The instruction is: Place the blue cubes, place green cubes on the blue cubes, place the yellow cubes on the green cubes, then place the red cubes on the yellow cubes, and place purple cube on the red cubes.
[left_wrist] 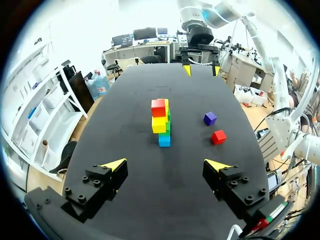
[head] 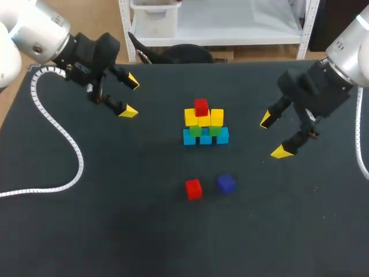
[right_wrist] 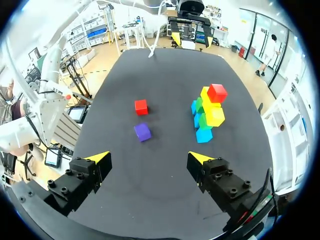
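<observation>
So, table (head: 115,231): it is dark and flat, and all the cubes sit on it.
Loose red cube (head: 194,188): it sits alone on the table. It is closer to the near edge than the pile is, about halfway between the left and right edges.
Purple cube (head: 226,183): it is just beside the loose red cube, on the right side. The two do not touch.
Blue cubes (head: 206,138): they make the bottom row of the pile, flat on the table near its middle.
Green cubes (head: 196,131): they sit on top of the blue cubes.
Yellow cubes (head: 191,117): they sit on top of the green cubes.
Top red cube (head: 200,107): one red cube sits on the yellow cubes. It is the highest one in the pile.
Right claw (head: 273,135): it hangs over the right side of the table, well apart from the pile. Its fingers are spread wide and hold nothing.
Left claw (head: 131,96): it hangs nearer the far left corner, well apart from the pile. Its fingers are spread wide too and hold nothing.
White cable (head: 60,135): it is curly and lies on the table by the left edge.
</observation>
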Available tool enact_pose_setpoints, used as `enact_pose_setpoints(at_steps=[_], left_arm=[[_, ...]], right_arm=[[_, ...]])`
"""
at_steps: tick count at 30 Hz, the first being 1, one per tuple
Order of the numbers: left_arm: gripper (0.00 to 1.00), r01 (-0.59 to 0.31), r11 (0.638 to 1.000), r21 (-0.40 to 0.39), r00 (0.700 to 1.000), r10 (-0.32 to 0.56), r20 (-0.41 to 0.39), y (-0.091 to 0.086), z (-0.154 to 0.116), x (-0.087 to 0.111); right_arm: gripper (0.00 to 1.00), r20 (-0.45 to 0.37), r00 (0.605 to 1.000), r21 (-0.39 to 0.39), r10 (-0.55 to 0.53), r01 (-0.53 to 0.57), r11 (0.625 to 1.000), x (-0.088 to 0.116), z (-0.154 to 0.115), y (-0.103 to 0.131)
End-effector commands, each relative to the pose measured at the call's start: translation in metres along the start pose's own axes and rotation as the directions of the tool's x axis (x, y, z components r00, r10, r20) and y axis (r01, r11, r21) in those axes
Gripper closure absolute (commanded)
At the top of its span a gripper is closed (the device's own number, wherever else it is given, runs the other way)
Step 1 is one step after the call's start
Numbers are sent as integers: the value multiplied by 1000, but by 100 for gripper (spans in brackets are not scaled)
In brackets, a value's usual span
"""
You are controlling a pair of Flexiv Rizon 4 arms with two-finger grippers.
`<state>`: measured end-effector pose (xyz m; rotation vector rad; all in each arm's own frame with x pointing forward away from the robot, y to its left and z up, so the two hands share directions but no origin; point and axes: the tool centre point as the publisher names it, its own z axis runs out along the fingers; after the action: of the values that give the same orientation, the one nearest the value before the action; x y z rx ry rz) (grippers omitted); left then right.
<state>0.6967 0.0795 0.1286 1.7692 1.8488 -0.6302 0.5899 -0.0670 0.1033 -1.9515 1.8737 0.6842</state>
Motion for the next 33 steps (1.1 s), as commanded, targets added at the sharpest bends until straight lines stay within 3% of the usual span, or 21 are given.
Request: enact_pose_setpoints(at_steps=[1,5,14,22,33], left_arm=[[0,-3,1000,2,1000,3,2,1,0,1],[0,-3,1000,2,1000,3,2,1,0,1],[0,-3,1000,2,1000,3,2,1,0,1],[0,-3,1000,2,1000,3,2,1,0,1],[0,-3,1000,2,1000,3,2,1,0,1]], right_arm=[[0,2,1000,-1,-1,1,1000,0,0,-1],[0,2,1000,-1,-1,1,1000,0,0,-1],[0,-99,993,-12,56,-57,998,6,8,47],[0,-169,981,-23,-96,93,995,-34,24,94],[0,-181,959,-103,-217,201,974,-67,62,114]])
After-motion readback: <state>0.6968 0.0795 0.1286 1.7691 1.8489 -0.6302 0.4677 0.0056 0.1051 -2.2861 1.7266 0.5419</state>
